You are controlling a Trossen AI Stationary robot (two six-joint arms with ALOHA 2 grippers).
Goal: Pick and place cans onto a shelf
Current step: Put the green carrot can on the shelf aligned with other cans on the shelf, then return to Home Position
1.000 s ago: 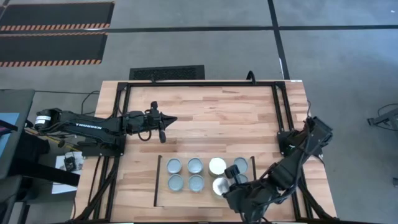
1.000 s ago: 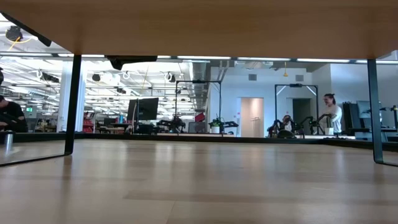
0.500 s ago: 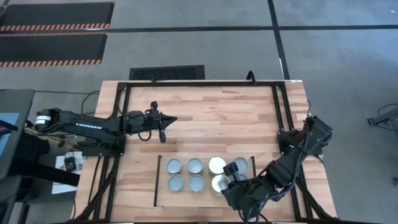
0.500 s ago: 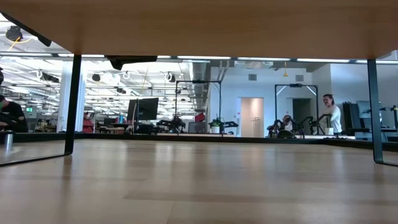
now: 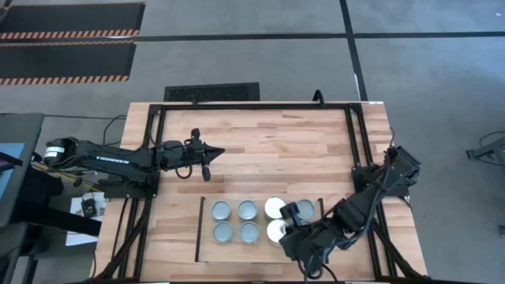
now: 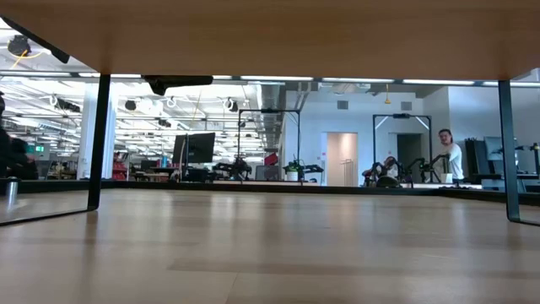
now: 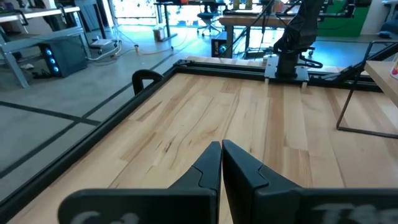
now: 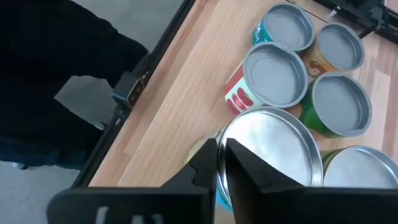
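Several cans stand on their bases in two rows on the light-wood shelf between its black side rails. In the high view I see four grey-topped cans on the left, two white-topped ones and one grey-topped can. My right arm covers the rest. My right gripper is slightly open and hangs over the right-hand cans, its tips by the rim of a silver can top. My left gripper is shut and empty over the bare table at the far left. My right gripper's slightly open fingertips stand at the rim of the nearest can's top, coming slantwise from above and from the table's right. I cannot tell whether they touch the can.
A black tubular frame runs around the table's far, left and right sides. The wooden table between the frame and the shelf is bare. The low view looks under a wooden panel into the room, where people stand far off.
My right gripper has gone a little toward the table's left and far edges, from over the rightmost cans toward the white-topped ones. It has begun to open.
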